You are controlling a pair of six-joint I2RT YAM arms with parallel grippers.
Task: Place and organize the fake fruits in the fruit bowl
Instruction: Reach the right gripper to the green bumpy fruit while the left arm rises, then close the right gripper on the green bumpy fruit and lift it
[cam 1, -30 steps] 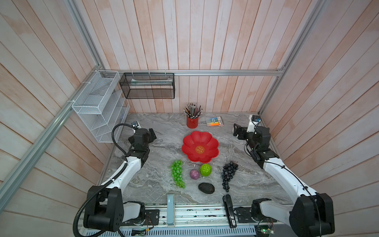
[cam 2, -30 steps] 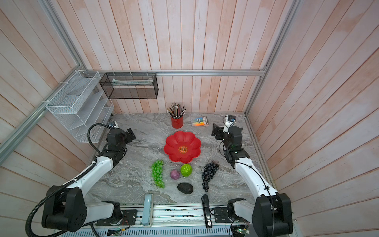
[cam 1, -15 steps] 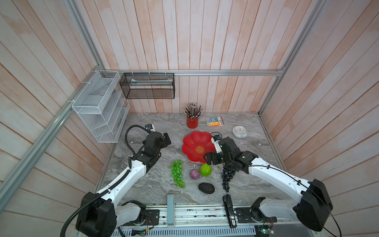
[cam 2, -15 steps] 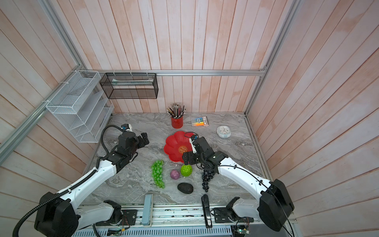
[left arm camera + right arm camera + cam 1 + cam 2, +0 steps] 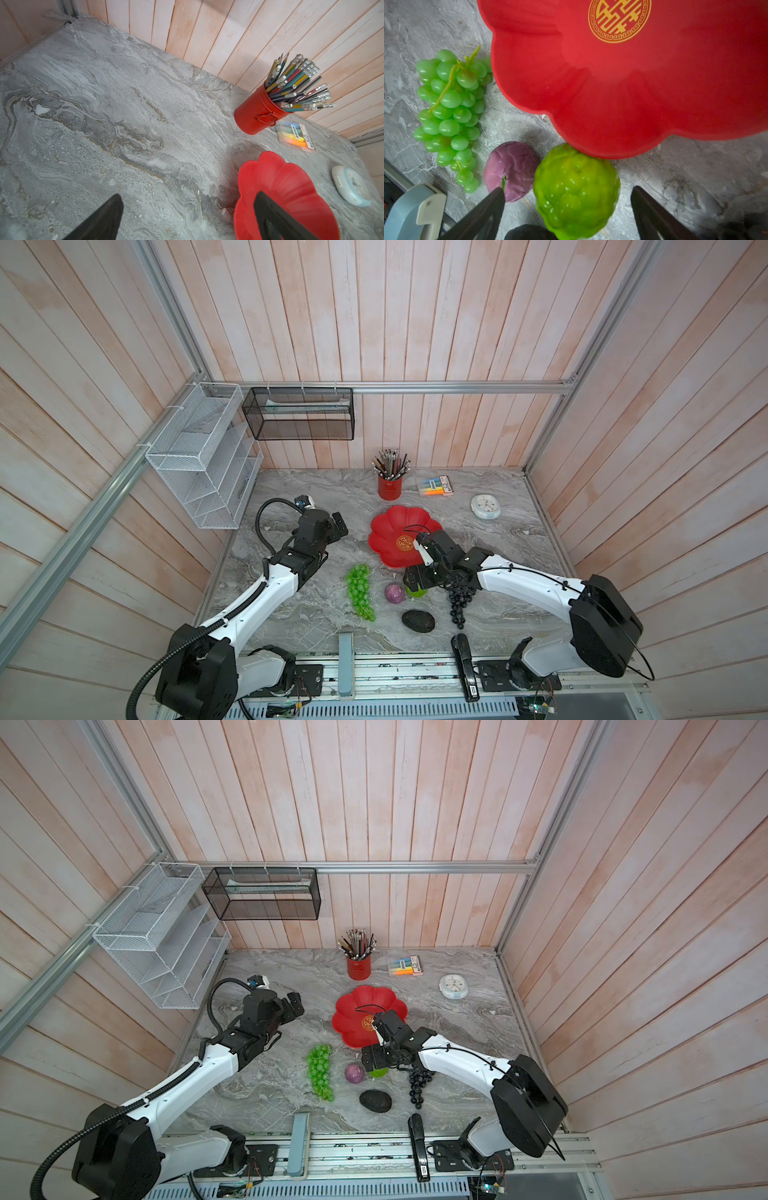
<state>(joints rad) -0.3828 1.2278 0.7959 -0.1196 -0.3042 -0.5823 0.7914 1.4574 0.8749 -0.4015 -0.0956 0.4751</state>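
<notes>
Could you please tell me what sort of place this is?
Probably a staged desk corner inside a robot test cell: plank walls on an aluminium frame, a marble-look tabletop with a red pencil cup, a wire file rack, and the left arm and right arm mounted at its front.

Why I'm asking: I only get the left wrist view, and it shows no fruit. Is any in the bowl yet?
Observer: No. All five lie on the table, between the fruit bowl and the robot's base, from green grape bunch to purple-black grape bunch.
Operator: And the right arm?
Observer: The right gripper is open, its fingers either side of the bumpy lime-green ball.
Operator: Is that ball clear of the bowl?
Observer: In the right wrist view the bowl's rim overlaps its top; contact I cannot tell.
</notes>
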